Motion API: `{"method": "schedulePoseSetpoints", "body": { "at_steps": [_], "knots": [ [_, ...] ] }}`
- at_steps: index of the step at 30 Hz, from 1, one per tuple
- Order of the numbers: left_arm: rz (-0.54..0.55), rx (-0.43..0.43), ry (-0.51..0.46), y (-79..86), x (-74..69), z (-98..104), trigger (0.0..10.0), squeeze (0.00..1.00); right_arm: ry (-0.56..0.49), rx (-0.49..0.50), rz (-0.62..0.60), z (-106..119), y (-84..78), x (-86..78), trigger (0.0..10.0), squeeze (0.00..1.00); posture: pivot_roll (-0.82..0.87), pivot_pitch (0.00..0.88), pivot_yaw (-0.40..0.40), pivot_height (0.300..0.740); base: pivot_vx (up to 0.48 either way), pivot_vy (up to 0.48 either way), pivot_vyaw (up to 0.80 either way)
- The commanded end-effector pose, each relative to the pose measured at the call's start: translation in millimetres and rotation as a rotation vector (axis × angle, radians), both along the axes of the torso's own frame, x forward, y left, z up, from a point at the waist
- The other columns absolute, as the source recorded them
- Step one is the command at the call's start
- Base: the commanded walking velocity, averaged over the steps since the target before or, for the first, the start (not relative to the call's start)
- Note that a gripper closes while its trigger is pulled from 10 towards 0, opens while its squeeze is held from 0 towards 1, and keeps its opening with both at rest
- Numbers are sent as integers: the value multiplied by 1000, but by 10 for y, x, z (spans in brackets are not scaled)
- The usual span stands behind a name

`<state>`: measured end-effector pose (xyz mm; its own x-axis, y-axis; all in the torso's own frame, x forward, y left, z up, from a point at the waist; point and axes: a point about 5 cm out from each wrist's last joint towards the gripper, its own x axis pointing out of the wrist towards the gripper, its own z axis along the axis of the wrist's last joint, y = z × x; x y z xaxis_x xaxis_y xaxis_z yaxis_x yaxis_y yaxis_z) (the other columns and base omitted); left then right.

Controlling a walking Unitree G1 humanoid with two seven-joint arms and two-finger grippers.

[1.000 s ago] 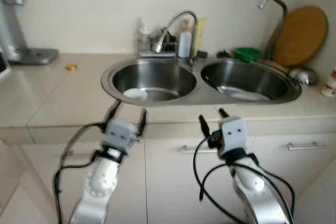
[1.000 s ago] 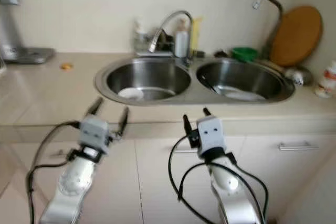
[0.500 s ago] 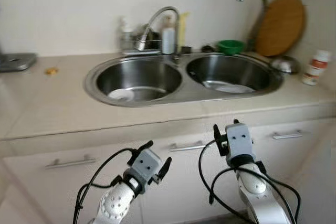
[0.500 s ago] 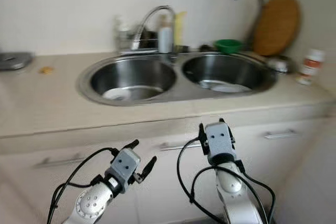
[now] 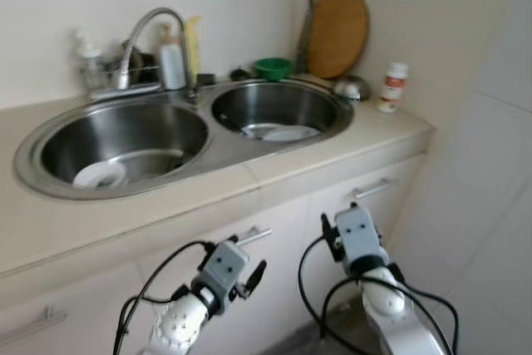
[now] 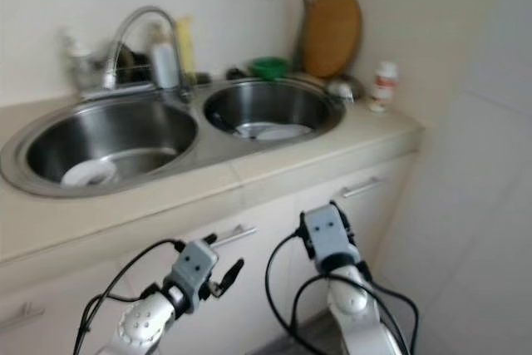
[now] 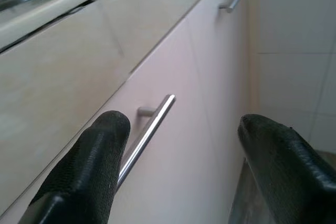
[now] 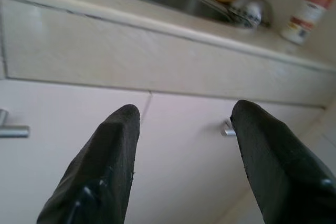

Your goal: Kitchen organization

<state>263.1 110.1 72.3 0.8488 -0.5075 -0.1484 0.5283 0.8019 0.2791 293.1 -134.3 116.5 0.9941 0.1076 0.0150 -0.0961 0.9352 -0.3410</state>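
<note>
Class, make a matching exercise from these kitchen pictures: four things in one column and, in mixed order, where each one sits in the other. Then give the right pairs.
Things:
1. white dish
2. green bowl
3. round board
4. white bottle

Places:
A. leaning on the wall
B. behind the right basin
C. on the counter's right end
D. in the left basin

Pairs: 1-D, 2-B, 3-A, 4-C

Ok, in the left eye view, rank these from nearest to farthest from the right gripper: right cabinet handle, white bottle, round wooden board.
From the right gripper:
1. Right cabinet handle, on the cabinet front just beyond it, to its right.
2. White bottle, on the counter's right end.
3. Round wooden board, leaning on the back wall behind the right basin.
</note>
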Motion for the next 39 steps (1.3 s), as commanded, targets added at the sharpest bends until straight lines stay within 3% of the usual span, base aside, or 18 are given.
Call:
{"method": "schedulePoseSetpoints", "body": {
  "at_steps": [1,16,24,31,35,39],
  "knots": [
    [-13,-10,9,-33,-2,6,10000,0,-9,-18,-22,28,-58,-1,10000,0,-33,0,32,740,0,0,-800],
    [-8,10,19,13,3,1,10000,0,14,19,-32,12,-42,1,10000,0,-14,0,38,740,0,0,-800],
    [3,7,19,-1,35,2,10000,0,13,-12,-15,20,-37,27,10000,0,-15,0,26,740,0,0,-763],
    [8,10,20,-31,50,-7,10000,0,12,-30,-4,23,-49,38,10000,0,-20,0,18,740,0,-472,0],
    [9,-5,12,-43,54,1,10000,0,18,-4,-5,16,-61,45,10000,0,-23,0,15,740,0,-459,-800],
    [13,-23,6,-54,65,15,10000,0,10,-40,-6,32,-77,51,10000,0,-28,0,13,740,0,0,-800]
  ]
}}
